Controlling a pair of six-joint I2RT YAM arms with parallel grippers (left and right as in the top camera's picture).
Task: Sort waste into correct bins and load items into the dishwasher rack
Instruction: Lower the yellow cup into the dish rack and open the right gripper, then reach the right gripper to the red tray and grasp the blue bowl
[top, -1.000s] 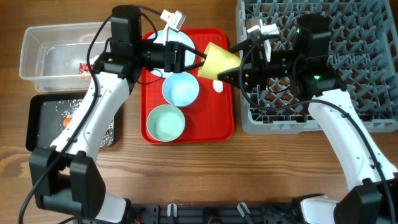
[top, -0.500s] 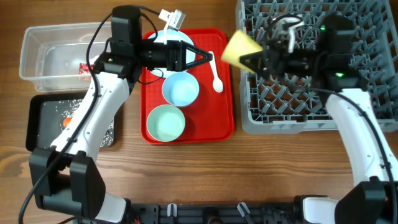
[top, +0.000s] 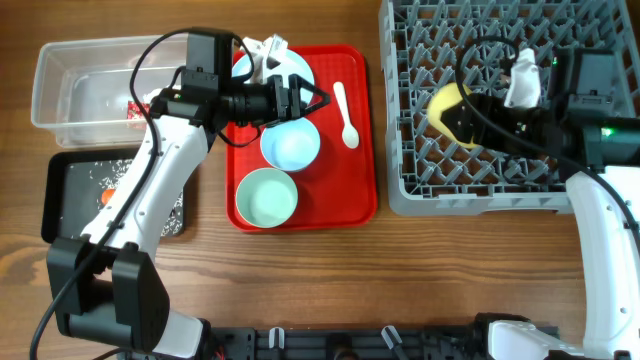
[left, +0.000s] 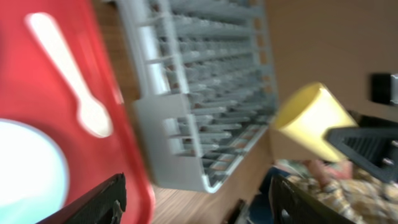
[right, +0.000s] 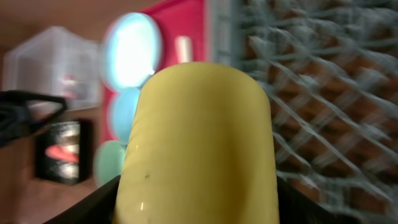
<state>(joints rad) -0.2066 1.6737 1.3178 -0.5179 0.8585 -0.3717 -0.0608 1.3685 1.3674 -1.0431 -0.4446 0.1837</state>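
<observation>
My right gripper (top: 468, 112) is shut on the small yellow cup (top: 445, 103) and holds it over the left part of the grey dishwasher rack (top: 500, 185). The cup fills the right wrist view (right: 199, 143). My left gripper (top: 312, 99) is open and empty above the red tray, next to the pale blue plate (top: 296, 66). The white spoon (top: 346, 112) lies on the tray, and it also shows in the left wrist view (left: 68, 74). A blue bowl (top: 291, 146) and a green bowl (top: 266, 197) sit on the tray.
The flat red serving tray (top: 350, 200) lies mid-table. The clear tub (top: 70, 70) at far left holds red-and-white wrapper bits (top: 133, 107). The black tray (top: 62, 210) below it holds rice grains and a carrot piece (top: 107, 197).
My right gripper has carried the yellow cup rightward from the red tray's edge to over the rack. My left gripper has drawn back a little to the left and has opened wider.
</observation>
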